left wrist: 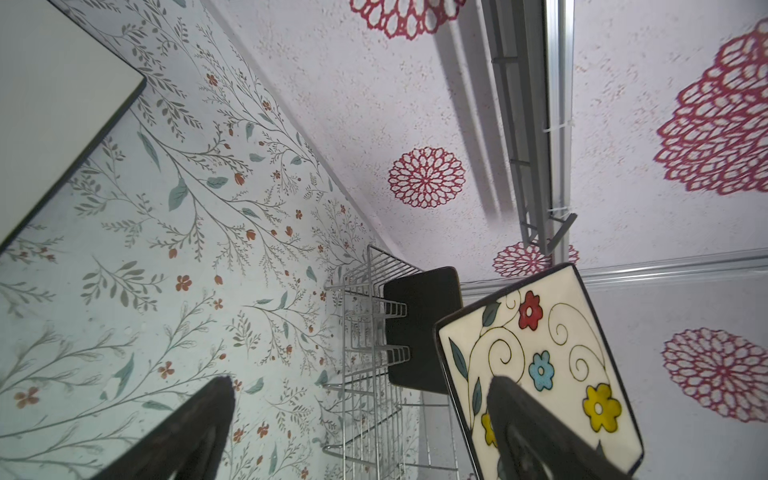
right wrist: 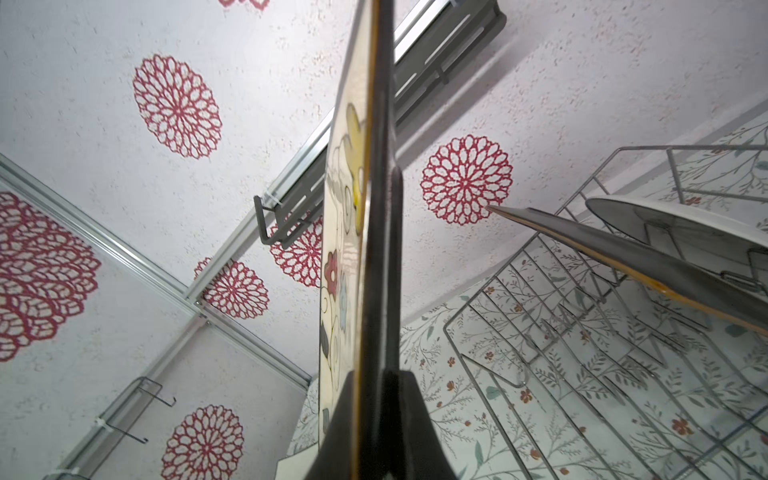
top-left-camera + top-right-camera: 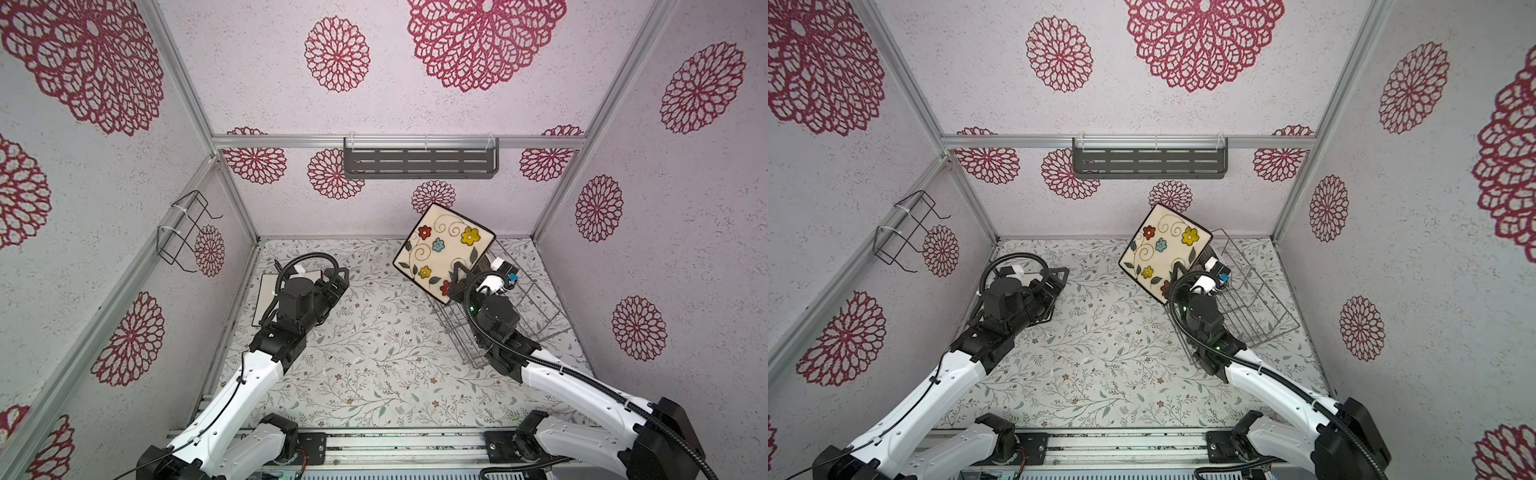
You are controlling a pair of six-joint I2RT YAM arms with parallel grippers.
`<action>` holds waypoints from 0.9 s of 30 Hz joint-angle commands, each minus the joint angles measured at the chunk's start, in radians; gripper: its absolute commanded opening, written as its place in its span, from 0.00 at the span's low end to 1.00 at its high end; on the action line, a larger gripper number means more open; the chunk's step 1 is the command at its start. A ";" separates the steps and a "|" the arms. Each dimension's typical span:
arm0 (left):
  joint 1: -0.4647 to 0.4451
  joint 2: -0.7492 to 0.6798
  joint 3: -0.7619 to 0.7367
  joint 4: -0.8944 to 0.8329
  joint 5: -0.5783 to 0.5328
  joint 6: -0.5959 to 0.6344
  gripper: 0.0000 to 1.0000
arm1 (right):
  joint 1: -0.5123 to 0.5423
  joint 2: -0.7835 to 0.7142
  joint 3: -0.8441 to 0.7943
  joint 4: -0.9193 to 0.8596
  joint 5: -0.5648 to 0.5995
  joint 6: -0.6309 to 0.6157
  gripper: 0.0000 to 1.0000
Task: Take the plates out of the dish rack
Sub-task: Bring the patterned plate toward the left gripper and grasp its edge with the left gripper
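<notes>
My right gripper (image 3: pixel 458 272) (image 2: pixel 376 374) is shut on the lower edge of a cream square plate with floral swirls (image 3: pixel 440 249) (image 3: pixel 1163 249) (image 2: pixel 343 257). It holds that plate tilted in the air above the left end of the silver wire dish rack (image 3: pixel 536 316) (image 3: pixel 1258 307) (image 2: pixel 582 353). A black square plate (image 1: pixel 419 324) (image 2: pixel 623 257) and a round white dark-rimmed plate (image 2: pixel 685 224) stand in the rack. My left gripper (image 3: pixel 338 276) (image 1: pixel 359 380) is open and empty, high at the left, beside a white square plate (image 3: pixel 268 299) (image 1: pixel 54 116) lying flat on the table.
A dark grey slotted shelf (image 3: pixel 419 162) hangs on the back wall above the rack. A small black wire holder (image 3: pixel 183 232) is fixed to the left wall. Walls close in the left, back and right sides of the floral-patterned table (image 3: pixel 374 353).
</notes>
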 commanded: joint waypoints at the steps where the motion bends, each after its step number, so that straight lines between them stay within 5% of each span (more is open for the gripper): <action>1: 0.004 -0.008 -0.033 0.155 0.024 -0.083 1.00 | 0.005 -0.015 0.035 0.428 0.028 0.091 0.00; 10: -0.060 0.028 -0.098 0.359 -0.012 -0.133 0.99 | 0.026 0.078 0.060 0.490 0.011 0.193 0.00; 27: -0.195 0.293 -0.027 0.649 0.015 -0.092 0.95 | 0.126 0.125 0.080 0.510 0.076 0.184 0.00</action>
